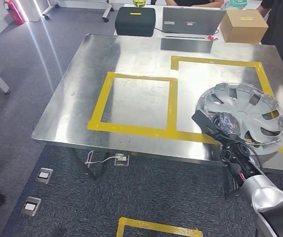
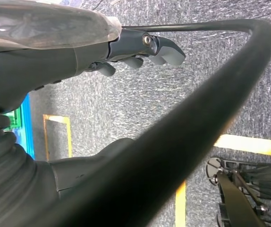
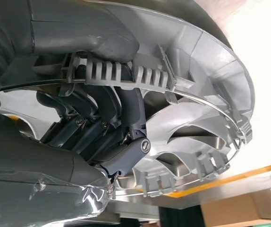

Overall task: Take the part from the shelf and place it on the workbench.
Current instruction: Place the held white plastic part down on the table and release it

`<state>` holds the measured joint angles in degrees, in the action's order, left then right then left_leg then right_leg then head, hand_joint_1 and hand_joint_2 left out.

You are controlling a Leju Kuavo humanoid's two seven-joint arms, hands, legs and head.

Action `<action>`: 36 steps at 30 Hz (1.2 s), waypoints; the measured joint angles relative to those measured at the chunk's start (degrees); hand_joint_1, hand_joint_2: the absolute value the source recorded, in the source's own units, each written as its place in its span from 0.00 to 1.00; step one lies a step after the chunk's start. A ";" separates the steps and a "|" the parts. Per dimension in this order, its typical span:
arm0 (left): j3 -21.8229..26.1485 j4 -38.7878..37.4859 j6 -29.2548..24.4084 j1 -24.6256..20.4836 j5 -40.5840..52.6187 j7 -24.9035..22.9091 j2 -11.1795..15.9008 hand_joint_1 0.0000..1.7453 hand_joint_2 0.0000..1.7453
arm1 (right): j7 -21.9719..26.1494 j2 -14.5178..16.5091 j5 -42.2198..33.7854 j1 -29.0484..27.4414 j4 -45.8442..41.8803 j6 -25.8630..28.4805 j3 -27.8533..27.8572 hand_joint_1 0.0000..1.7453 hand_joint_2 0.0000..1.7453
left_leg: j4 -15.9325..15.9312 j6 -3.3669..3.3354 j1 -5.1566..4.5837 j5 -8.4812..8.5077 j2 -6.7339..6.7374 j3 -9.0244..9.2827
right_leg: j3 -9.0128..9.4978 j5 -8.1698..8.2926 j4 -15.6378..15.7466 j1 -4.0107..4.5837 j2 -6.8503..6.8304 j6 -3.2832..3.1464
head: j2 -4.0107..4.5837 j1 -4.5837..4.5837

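The part is a silver hubcap [image 1: 251, 111] over the right yellow-taped square [image 1: 222, 61] of the steel workbench [image 1: 140, 49], near its front right edge. My right hand [image 1: 225, 126] grips the hubcap's near rim. In the right wrist view the dark fingers [image 3: 105, 118] curl through the hubcap's [image 3: 205, 94] ribbed underside, with the thumb on the other face. I cannot tell whether the hubcap touches the bench top. My left hand [image 2: 134, 52] hangs over grey carpet, its fingers stretched out and holding nothing.
A second yellow-taped square [image 1: 102, 98] lies left of the hubcap. A black case [image 1: 135, 20], a laptop [image 1: 192, 19] and a cardboard box [image 1: 244, 25] stand on a table behind the bench. A person [image 1: 281, 24] is at the far right. Floor sockets [image 1: 44, 175] and yellow floor tape [image 1: 159, 227] are in front.
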<state>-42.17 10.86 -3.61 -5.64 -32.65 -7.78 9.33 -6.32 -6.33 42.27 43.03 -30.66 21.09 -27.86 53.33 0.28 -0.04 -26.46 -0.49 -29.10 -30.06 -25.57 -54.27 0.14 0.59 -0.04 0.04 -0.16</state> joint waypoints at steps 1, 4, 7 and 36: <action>-0.05 0.00 0.00 0.00 -0.01 0.00 0.00 0.00 1.00 | 0.01 0.09 0.01 0.00 -0.12 0.00 -0.09 1.00 1.00 | 0.00 0.00 0.00 0.01 0.00 0.00 | 0.00 0.00 0.00 0.00 -0.01 0.00 | 0.00 0.01; -0.13 0.00 0.00 0.01 -0.04 0.04 0.00 0.00 1.00 | 0.10 0.27 0.01 0.00 -0.42 -0.01 -0.35 0.75 1.00 | 0.00 -0.01 0.00 0.01 0.00 0.00 | 0.01 0.00 0.00 0.00 -0.01 0.00 | 0.00 0.03; -0.15 0.00 0.00 0.00 -0.14 0.12 0.00 0.00 1.00 | 0.53 0.49 -0.03 0.01 -0.84 -0.29 -0.55 0.00 1.00 | 0.00 -0.02 0.00 0.02 0.00 0.00 | 0.02 0.00 -0.01 -0.01 0.00 0.00 | 0.00 0.04; -0.55 0.00 -0.64 0.24 -1.99 0.28 0.00 0.00 0.00 | 9.12 1.39 -14.93 0.41 -4.33 -3.32 -1.84 0.00 1.00 | 0.00 -0.03 0.00 0.04 0.00 0.06 | 0.07 0.04 0.00 -0.02 -0.02 -0.02 | 0.00 0.03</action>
<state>-42.72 10.86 -4.25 -5.40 -34.64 -7.50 9.33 2.79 -4.93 27.34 43.45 -34.99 17.77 -29.69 53.33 0.25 -0.04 -26.42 -0.49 -29.04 -29.99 -25.53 -54.26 0.12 0.56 -0.06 0.04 -0.14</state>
